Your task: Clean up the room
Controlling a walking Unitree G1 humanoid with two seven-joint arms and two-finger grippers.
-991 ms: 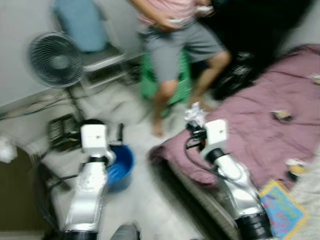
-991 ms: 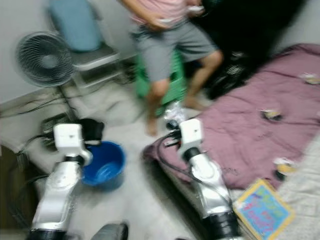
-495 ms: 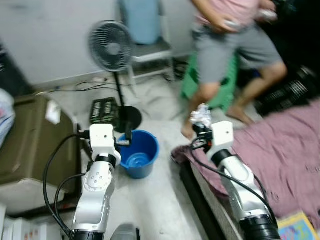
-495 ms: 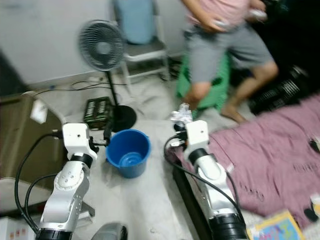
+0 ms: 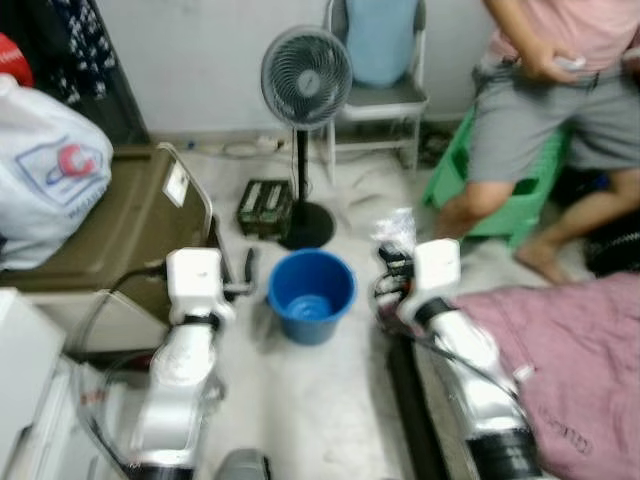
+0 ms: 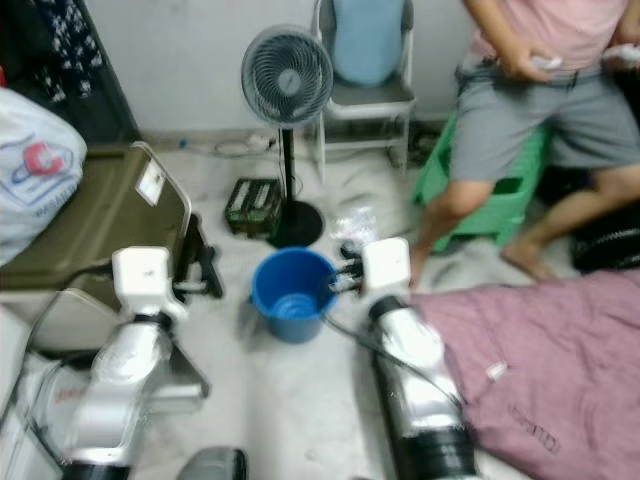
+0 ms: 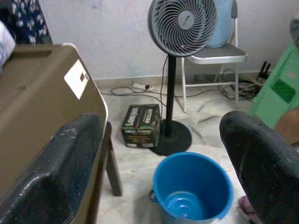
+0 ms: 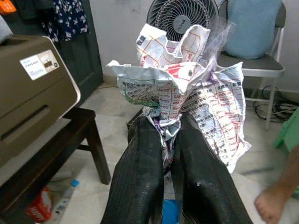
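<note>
The right gripper (image 8: 166, 140) is pinching a crumpled paper wrapper (image 8: 182, 88) tight between its two black fingers (image 8: 140, 172), the printed sheet billowing out above the tips. Just below and a little to the left of that pincer, the blue bucket (image 5: 311, 294) is standing open on the pale floor, apparently empty. To do this step well, I judge the wrapper should be carried over the middle of the bucket's mouth before the fingers part; light, springy paper is likely to drift or catch on the rim if let go from the edge. The right arm is reaching forward from the robot's right side, forearm sloping up to the wrist, gripper pointing ahead. The left gripper (image 7: 159, 154) is hanging with its fingers wide apart and holding nothing, on the bucket's far side from the right pincer. Beyond the bucket, a standing fan (image 5: 305, 80) is rising from its round base, with a person (image 5: 545, 90) off to the right.
</note>
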